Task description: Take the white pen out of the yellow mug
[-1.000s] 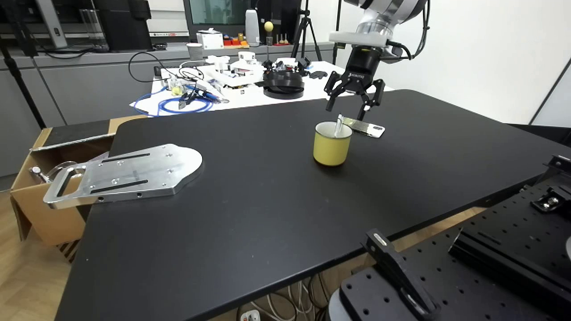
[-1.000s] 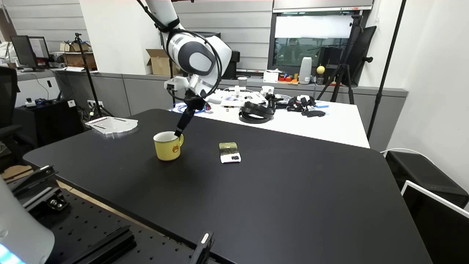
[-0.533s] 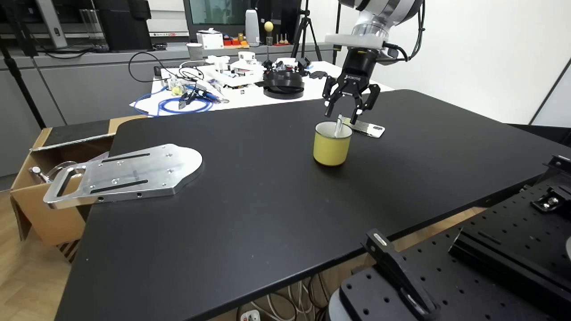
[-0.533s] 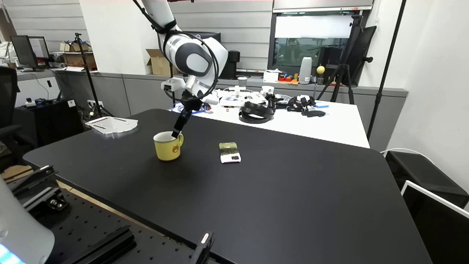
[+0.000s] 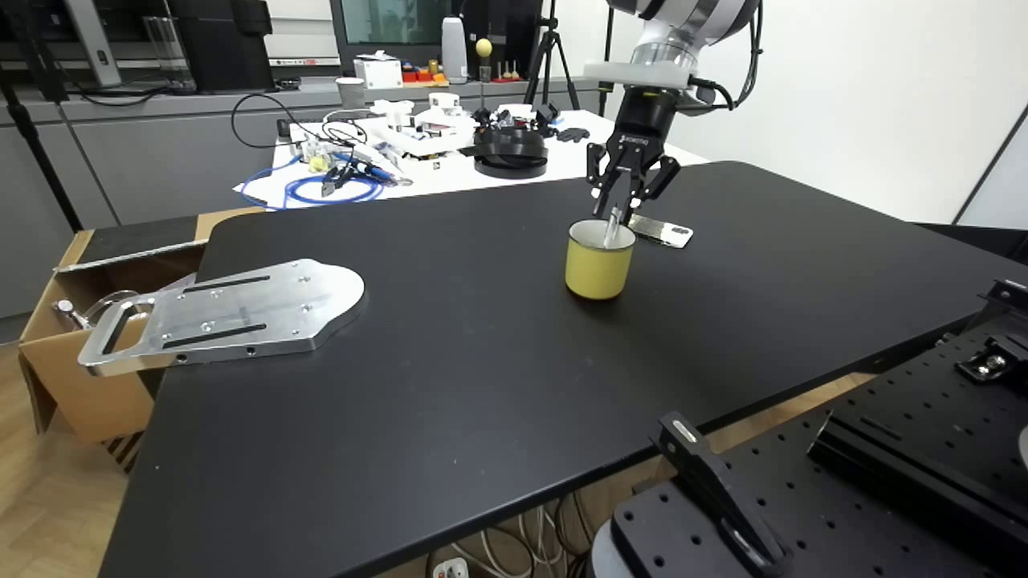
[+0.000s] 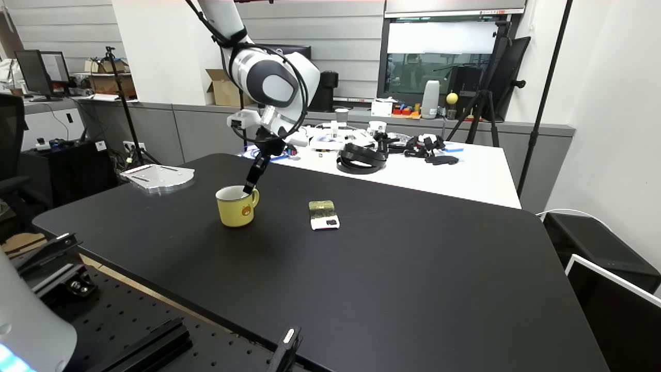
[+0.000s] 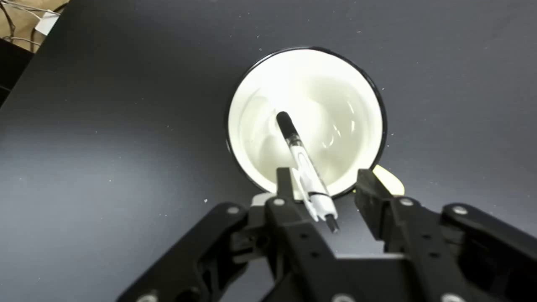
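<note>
The white pen (image 7: 310, 172), with black ends and a clip, leans inside the yellow mug (image 5: 597, 274), its upper end sticking out over the rim. My gripper (image 7: 325, 178) is at the mug's rim on the handle side, its jaws partly open with the pen between them. The pen lies close to one fingertip (image 7: 284, 180), where contact cannot be told. A clear gap separates it from the opposite fingertip (image 7: 369, 184), which is near the handle. In an exterior view the mug (image 6: 235, 211) stands upright, and the gripper hides most of the pen.
A flat grey-white oblong object (image 6: 324, 216) lies on the black table (image 6: 413, 268) near the mug. A silver metal plate (image 5: 241, 309) rests at the table's far side. Behind stands a white table (image 6: 465, 178) with cables and tools.
The gripper came down toward the mug's rim, then its jaws narrowed around the pen. In an exterior view the pen's top and the mug have shifted very slightly to the right.
</note>
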Controlling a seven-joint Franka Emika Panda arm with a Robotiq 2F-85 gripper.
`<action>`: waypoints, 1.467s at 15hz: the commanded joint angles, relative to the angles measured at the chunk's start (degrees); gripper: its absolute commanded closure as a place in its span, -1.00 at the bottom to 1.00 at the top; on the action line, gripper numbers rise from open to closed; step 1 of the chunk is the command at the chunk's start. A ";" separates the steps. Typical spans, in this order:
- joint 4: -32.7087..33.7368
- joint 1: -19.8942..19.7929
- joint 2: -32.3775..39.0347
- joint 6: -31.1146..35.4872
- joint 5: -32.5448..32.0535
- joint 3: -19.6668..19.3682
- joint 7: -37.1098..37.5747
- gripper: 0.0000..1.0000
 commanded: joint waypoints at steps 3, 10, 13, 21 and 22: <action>0.94 0.45 0.43 -0.57 -1.94 -1.26 0.36 0.43; 1.03 0.47 0.39 -0.52 -2.40 -1.34 0.66 0.92; 1.51 0.47 -0.40 -1.42 -2.48 -1.31 0.97 0.92; 5.27 0.69 -4.61 -5.87 -6.42 -2.57 3.07 0.92; 5.83 0.67 -5.38 -6.89 -7.34 -2.93 3.50 0.92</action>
